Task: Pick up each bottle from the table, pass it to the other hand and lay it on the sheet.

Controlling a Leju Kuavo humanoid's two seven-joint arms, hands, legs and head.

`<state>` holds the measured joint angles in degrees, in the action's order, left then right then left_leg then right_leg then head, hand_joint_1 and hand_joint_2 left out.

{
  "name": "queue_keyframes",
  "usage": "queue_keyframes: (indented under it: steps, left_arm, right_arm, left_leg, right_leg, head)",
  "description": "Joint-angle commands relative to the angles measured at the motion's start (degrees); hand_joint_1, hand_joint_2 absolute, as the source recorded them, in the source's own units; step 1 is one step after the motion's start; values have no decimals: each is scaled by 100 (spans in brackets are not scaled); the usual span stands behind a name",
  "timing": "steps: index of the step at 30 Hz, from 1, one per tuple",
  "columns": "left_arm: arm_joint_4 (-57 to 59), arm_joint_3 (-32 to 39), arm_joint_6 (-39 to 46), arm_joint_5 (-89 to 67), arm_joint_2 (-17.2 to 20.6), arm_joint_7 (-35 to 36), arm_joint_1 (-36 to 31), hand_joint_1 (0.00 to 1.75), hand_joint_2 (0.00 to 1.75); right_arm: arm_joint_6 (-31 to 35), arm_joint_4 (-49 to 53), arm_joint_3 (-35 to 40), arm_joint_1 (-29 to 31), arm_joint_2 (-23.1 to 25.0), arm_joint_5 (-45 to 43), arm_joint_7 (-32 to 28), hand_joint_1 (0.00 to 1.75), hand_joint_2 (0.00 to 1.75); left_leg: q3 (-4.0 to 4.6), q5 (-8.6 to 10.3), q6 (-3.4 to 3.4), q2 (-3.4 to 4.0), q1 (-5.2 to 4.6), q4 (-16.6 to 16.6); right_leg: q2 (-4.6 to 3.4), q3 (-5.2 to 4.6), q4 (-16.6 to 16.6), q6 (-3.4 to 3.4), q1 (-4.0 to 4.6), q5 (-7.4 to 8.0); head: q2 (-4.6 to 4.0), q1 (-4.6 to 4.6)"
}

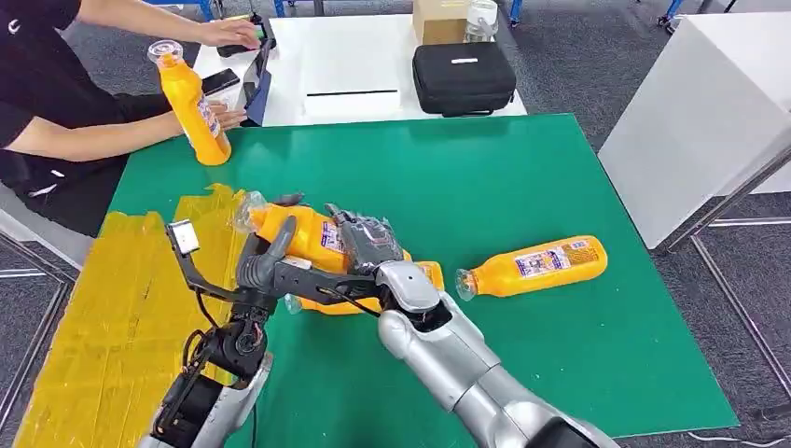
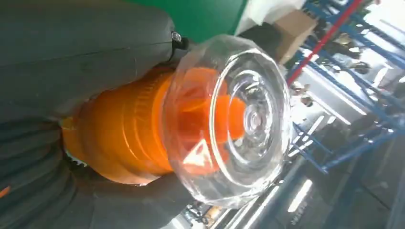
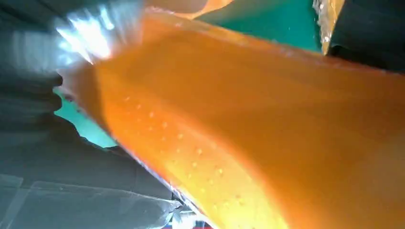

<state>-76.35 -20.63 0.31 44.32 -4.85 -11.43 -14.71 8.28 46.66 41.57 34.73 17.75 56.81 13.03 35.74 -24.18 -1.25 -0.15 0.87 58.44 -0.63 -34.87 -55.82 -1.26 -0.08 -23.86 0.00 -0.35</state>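
Note:
An orange bottle (image 1: pixel 297 231) with a clear cap hangs tilted over the edge of the yellow sheet (image 1: pixel 103 317). My left hand (image 1: pixel 266 264) grips it near the neck, and my right hand (image 1: pixel 369 245) holds its body. The left wrist view shows the bottle (image 2: pixel 138 133), cap towards the camera, inside the left hand (image 2: pixel 71 52). In the right wrist view the orange bottle body (image 3: pixel 267 143) lies against the right hand (image 3: pixel 57 162). A second bottle (image 1: pixel 422 273) lies under my arms, largely hidden. A third bottle (image 1: pixel 534 266) lies on the green table (image 1: pixel 485 177) to the right.
By a person at the far left another orange bottle (image 1: pixel 192 105) stands upright at the table's corner. Behind the green table a white table (image 1: pixel 345 65) carries a black case (image 1: pixel 464 77), a cardboard box and a phone. A white cabinet (image 1: pixel 690 121) stands to the right.

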Motion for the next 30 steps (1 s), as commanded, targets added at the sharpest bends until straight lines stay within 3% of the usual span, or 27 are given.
queue_keyframes:
  steps: [1, 2, 3, 11, 15, 16, 30]
  left_arm:
    - [-615, 417, 387, -774, 2, -660, -43, 175, 175]
    - [-677, 554, 386, -829, -9, -630, -2, 175, 175]
    - [-693, 586, 368, -844, -11, -607, 11, 175, 175]
    - [-830, 749, 419, -908, -72, -660, 179, 175, 175]
    - [-832, 771, 415, -908, -110, -660, 188, 175, 175]
    - [-808, 772, 417, -906, -103, -658, 181, 175, 175]
    - [-756, 880, 444, -930, -112, -754, 185, 175, 175]
  right_arm:
    - [101, 214, -54, -192, -481, 209, 113, 0, 0]
    - [83, 301, -144, -244, -513, 245, 28, 0, 0]
    - [66, 325, -172, -258, -516, 264, 12, 0, 0]
    - [177, 602, -173, -460, -580, 419, -94, 0, 0]
    - [293, 756, -205, -579, -625, 452, -174, 0, 0]
    - [343, 797, -203, -605, -645, 503, -165, 0, 0]
    - [773, 1309, -277, -998, -827, 521, -641, 0, 0]
  left_leg:
    - [-45, -11, 0, -22, -9, -4]
    - [-10, 0, 0, -18, 2, -3]
    - [-37, -7, 0, -28, -6, -4]
    - [-6, -2, 0, -5, -1, -5]
    - [-38, -11, 1, -19, -9, -7]
    - [-7, -2, 0, -13, -1, -4]
    - [-22, -6, 1, -15, -7, -7]
  right_leg:
    - [33, 50, -2, 0, -6, -22]
    - [22, 18, 6, 0, 3, -5]
    - [38, 46, 1, -1, -4, -19]
    - [6, 13, 4, 0, -1, -3]
    - [26, 45, 0, 0, -7, -21]
    - [15, 16, 4, 0, 0, -6]
    - [18, 31, 2, 0, -6, -13]
  head:
    - [0, -2]
    - [0, 0]
    - [0, 0]
    - [0, 0]
    - [0, 0]
    - [0, 0]
    - [0, -2]
